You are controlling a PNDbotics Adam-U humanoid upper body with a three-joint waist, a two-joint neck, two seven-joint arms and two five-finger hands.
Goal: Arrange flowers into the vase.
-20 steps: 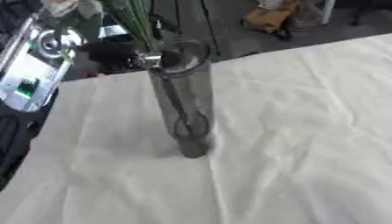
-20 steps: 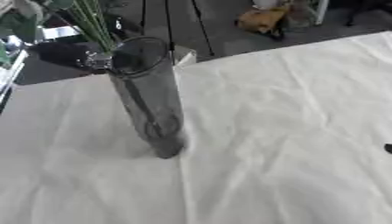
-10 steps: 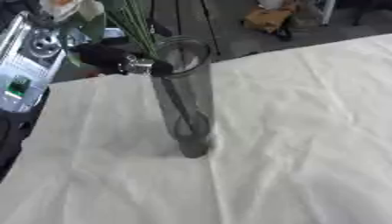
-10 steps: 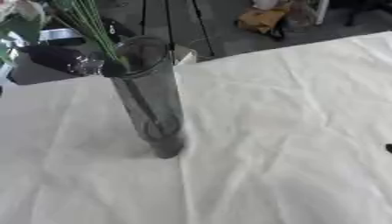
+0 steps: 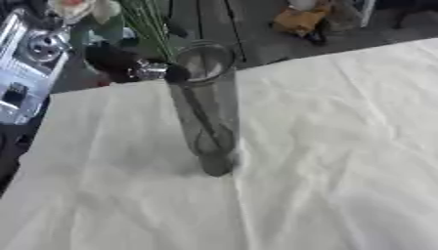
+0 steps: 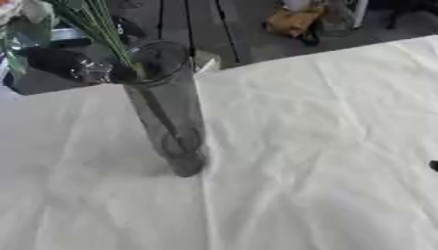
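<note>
A tall clear glass vase (image 5: 208, 114) stands upright on the white cloth (image 5: 342, 146), left of centre. My left hand (image 5: 126, 66) is at the vase's rim, coming in from the upper left, and is shut on a bunch of flowers. Their pale blooms (image 5: 78, 8) are at the top left. The green stems (image 6: 96, 23) slant down into the vase mouth, and a dark stem shows inside the glass. Of my right hand (image 6: 434, 165) only a dark tip shows at the right edge of the right eye view.
The table's far edge runs diagonally behind the vase, with dark floor beyond it. Tripod legs and a yellow-brown object (image 5: 299, 22) are on that floor. A small pale box (image 6: 205, 58) sits just behind the vase. Wrinkled cloth spreads to the right and front.
My left hand with the flowers has shifted slightly right at the vase's rim. The vase has not moved.
</note>
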